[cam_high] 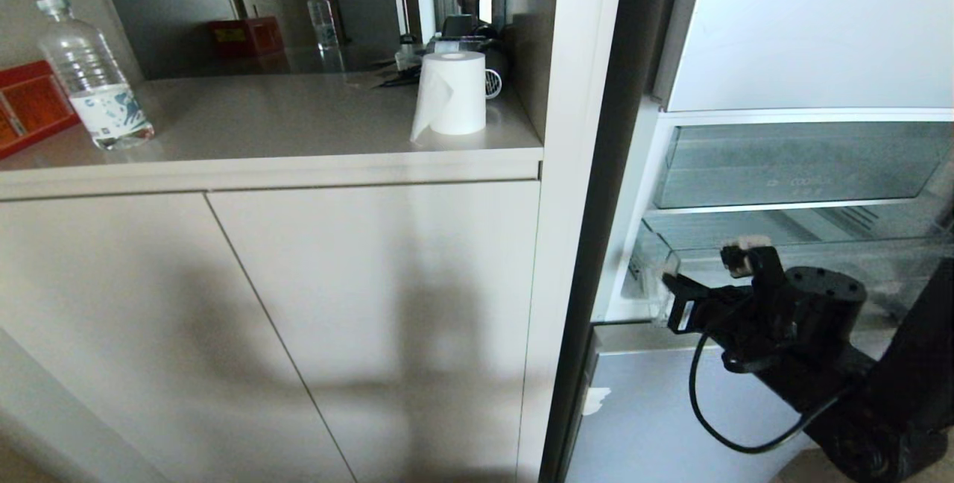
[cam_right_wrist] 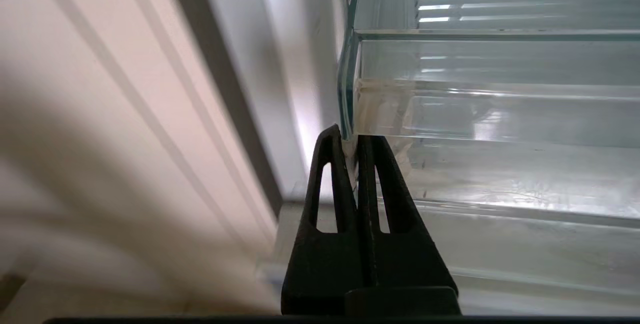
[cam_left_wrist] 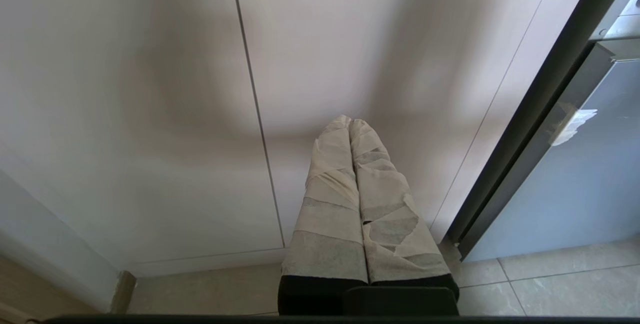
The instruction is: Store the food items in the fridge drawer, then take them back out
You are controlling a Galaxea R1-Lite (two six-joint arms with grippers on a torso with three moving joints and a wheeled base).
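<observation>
The fridge drawer (cam_high: 805,259) is a clear, shallow bin with a ribbed floor, standing in the open fridge at the right. My right gripper (cam_high: 669,285) is at its left front corner. In the right wrist view the black fingers (cam_right_wrist: 332,164) are shut, and the drawer's (cam_right_wrist: 500,109) taped corner edge runs down between the tips of the right gripper (cam_right_wrist: 350,136). The food items are out of view. My left gripper (cam_left_wrist: 350,123) has tape-wrapped fingers pressed together. It hangs low, facing the cabinet doors, and holds nothing.
A second clear bin (cam_high: 805,162) sits above the drawer, and a blue-grey fridge front (cam_high: 671,416) lies below it. On the counter (cam_high: 298,133) to the left stand a water bottle (cam_high: 93,77), a paper roll (cam_high: 451,92) and a red box (cam_high: 30,106). A white fridge side panel (cam_high: 566,170) rises beside the gripper.
</observation>
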